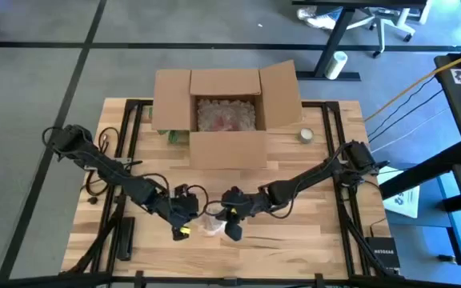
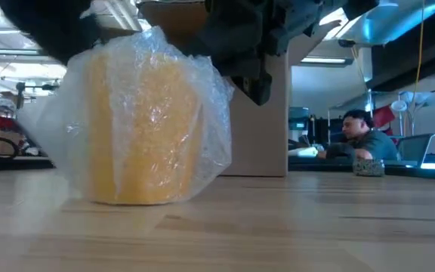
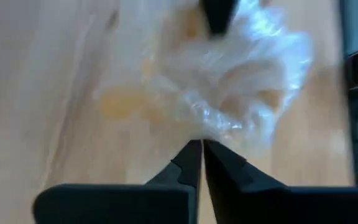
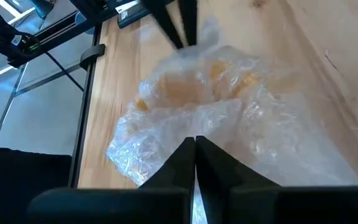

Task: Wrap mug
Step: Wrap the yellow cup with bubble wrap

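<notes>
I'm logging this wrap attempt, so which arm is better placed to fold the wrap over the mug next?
Probably the right. Both grippers are closed and empty near the bubble wrap around the yellow mug, but the right gripper is beside a broad loose flap, while the left gripper is only near a bunched corner, which suits holding steady.

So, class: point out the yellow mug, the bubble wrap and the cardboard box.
yellow mug [image 2: 143, 136], low view, middle of its side.
bubble wrap [image 4: 185, 118], right wrist view, crumpled sheet over the mug.
cardboard box [image 1: 226, 149], high view, front wall.

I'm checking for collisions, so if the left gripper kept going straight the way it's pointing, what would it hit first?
The left gripper, closed and empty near the bubble wrap, would press straight into the wrapped yellow mug; beyond it, probably the right gripper.
</notes>
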